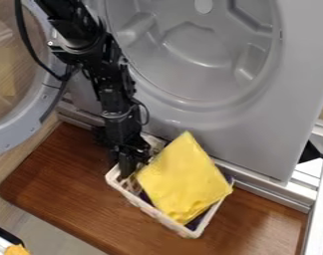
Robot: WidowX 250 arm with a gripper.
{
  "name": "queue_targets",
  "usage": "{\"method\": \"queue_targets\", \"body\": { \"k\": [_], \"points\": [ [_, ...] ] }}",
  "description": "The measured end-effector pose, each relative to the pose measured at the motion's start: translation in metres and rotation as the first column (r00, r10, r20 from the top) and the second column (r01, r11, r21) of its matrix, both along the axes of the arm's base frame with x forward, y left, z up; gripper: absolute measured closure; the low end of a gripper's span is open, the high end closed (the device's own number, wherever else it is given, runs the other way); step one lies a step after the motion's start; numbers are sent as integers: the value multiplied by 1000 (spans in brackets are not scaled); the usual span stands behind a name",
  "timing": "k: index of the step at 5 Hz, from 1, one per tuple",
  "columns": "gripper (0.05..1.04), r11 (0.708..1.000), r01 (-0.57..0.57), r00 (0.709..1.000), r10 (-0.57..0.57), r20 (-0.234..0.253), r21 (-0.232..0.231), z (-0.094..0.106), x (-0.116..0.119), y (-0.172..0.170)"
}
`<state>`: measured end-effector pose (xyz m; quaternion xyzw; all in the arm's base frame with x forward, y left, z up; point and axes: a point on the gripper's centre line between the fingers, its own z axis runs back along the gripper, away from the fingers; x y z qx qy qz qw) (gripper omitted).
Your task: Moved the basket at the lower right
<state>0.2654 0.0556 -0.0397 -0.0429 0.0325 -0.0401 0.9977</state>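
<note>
My black gripper [129, 162] hangs down at the left end of the white plastic basket [153, 212], over its upper left corner. The basket stands at a slant on the brown wooden board, close to the grey machine's base. A folded yellow cloth [183, 180] lies in it, covering most of the inside and reaching over the back and right rim. Some dark purple material [199, 219] shows beneath the cloth. The gripper is just left of the yellow cloth and partly hides the basket's left end.
A grey front-loading machine [257, 124] with a round opening rises behind the basket. Its round door [32, 124] is swung out at the upper left. Metal rails [297, 189] stand at the right. The wooden board [64, 184] extends left of the basket, and an orange-tipped object [16, 250] sits at the lower left.
</note>
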Motion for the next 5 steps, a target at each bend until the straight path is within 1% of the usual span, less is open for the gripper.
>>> {"method": "queue_targets", "body": {
  "k": [1,2,4,5],
  "points": [
    [979,1000,-6,1000,6,-5,10,1,-2,1],
    [980,1000,-24,1000,24,-4,12,6,-2,1],
    [993,1000,-22,998,23,58,-18,35,0,-7],
    [994,997,-52,994,57,93,-61,51,-2,-17]
  ]
}}
